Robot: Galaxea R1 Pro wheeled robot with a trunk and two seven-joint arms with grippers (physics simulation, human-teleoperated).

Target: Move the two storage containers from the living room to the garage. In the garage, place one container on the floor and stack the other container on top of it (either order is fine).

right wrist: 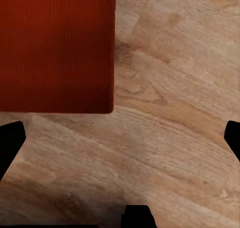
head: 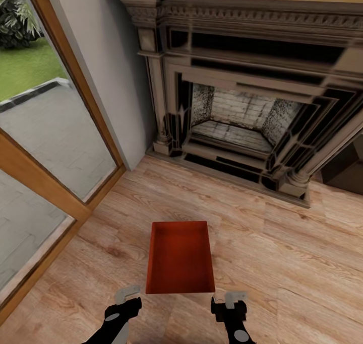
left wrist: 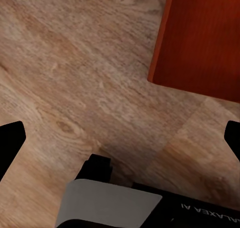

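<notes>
Storage container (head: pixel 180 258) sits between my left gripper (head: pixel 126 296) and right gripper (head: pixel 229 299), both spread, empty. I judge it light, rigid, thin-walled; pinch side rims.

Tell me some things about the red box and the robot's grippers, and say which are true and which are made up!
1. The red storage container sits on the wood plank floor. True.
2. The container is full of toys. False: it is empty.
3. The left gripper is holding the container. False: it is beside the near left corner, open, touching nothing.
4. The right gripper is open too, near the other corner. True.
5. A fireplace stands beyond the container. True.
</notes>
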